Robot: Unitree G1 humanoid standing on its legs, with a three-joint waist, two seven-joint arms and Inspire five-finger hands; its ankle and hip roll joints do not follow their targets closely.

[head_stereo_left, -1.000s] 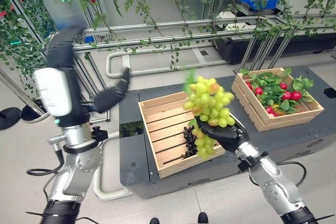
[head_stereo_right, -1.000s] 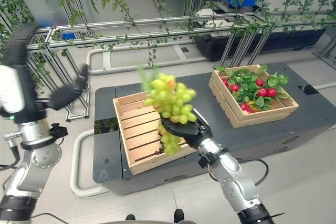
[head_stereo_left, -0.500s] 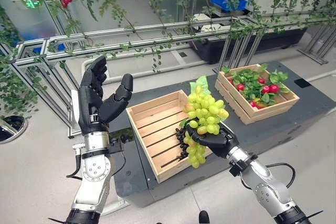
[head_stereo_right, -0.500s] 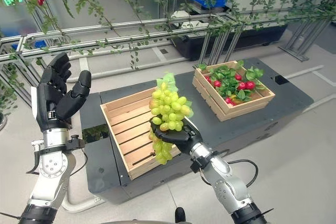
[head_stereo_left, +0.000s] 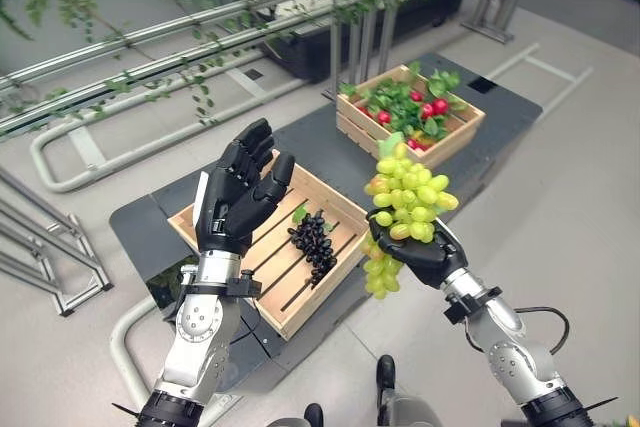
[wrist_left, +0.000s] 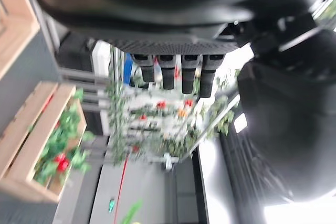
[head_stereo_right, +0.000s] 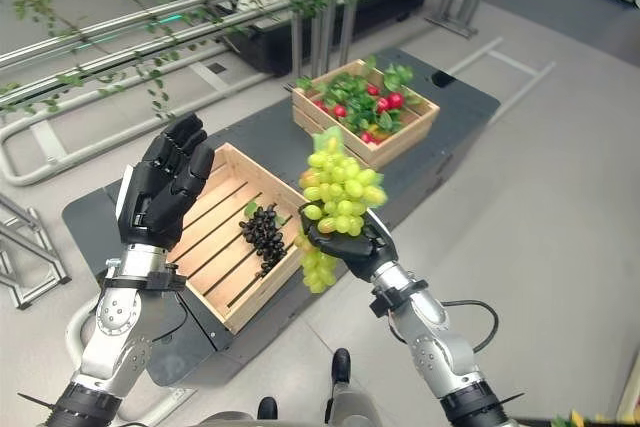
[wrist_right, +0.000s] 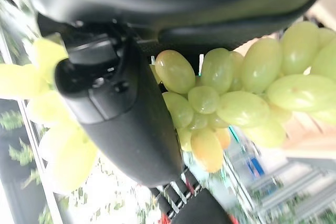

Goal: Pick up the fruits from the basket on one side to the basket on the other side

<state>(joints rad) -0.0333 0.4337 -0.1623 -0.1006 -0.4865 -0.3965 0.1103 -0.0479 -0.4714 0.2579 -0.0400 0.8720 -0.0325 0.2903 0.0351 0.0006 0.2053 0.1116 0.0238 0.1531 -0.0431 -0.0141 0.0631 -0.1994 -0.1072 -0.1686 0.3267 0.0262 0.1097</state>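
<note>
Partly hidden under the fruit, the right hand [head_stereo_left: 428,252] cups a bunch of green grapes [head_stereo_left: 405,202], its fingers curled round the lower berries, held up off the front edge of the dark platform [head_stereo_left: 320,142]. Some grapes dangle below the palm. Grey floor surrounds the platform, with metal rails and trailing vines [head_stereo_left: 180,32] behind. The near wooden crate [head_stereo_left: 190,222] holds a bunch of dark grapes [head_stereo_left: 315,242]; the far crate [head_stereo_left: 352,127] holds red fruit among leaves. The left hand [head_stereo_left: 238,205] is raised over the near crate, fingers straight and spread.
</note>
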